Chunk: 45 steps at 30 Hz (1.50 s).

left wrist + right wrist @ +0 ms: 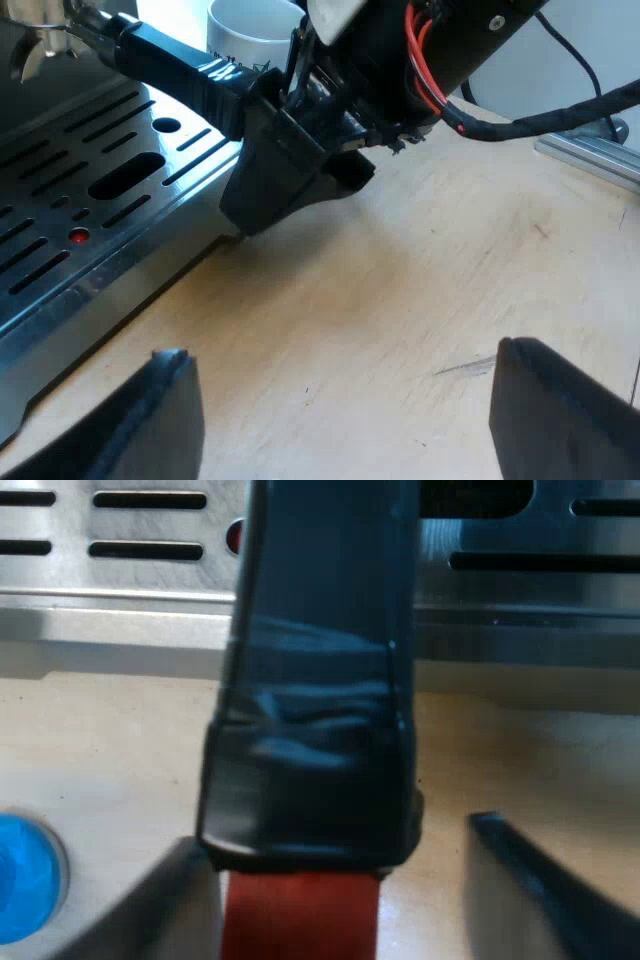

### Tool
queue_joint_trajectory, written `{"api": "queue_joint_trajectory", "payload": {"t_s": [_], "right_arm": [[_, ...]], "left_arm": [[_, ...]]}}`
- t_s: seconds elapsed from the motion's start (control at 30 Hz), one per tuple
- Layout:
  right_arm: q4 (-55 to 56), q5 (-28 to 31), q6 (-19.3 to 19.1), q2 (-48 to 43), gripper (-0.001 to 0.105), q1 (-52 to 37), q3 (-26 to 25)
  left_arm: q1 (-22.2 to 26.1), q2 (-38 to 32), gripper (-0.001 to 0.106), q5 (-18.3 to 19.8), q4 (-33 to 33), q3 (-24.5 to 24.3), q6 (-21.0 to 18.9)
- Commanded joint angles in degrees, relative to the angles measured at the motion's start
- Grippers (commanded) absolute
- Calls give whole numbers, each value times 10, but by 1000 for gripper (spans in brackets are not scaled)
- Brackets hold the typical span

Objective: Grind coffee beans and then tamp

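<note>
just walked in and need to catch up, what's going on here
The right claw straddles the holder's handle by the machine's tray, not clamped on it. The left claw hangs open over the table. A blue tamper and a mug sit nearby.

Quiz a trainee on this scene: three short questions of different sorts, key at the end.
1. True or false: the left tool is open over the table.
2. Fill in: the tamper is ____ in colour.
3. The right tool straddles the: A) tamper B) handle C) mug
Key: 1 true; 2 blue; 3 B.
</note>
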Motion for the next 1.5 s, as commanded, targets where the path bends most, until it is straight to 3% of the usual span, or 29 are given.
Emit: {"api": "queue_joint_trajectory", "payload": {"t_s": [0.03, 0.27, 0.33, 0.4, 1.37, 1.5], "right_arm": [[5, -4, 1, -1, 34, -2, 0], [5, -4, 1, -1, 13, -2, 0], [5, -4, 1, -1, 2, -2, 0], [5, -4, 1, -1, 0, -2, 0], [1, 1, -1, -1, 0, 12, 0], [1, 4, 29, -2, 0, 17, 0]], "left_arm": [[-3, -2, 63, 11, -7, 0, -1], [-3, -2, 63, 11, -7, 0, -1], [-3, -2, 63, 11, -7, 0, -1], [-3, -2, 63, 11, -7, 0, -1], [-3, -2, 63, 11, -24, 0, -5], [-3, -2, 63, 11, -24, 0, -5]]}}
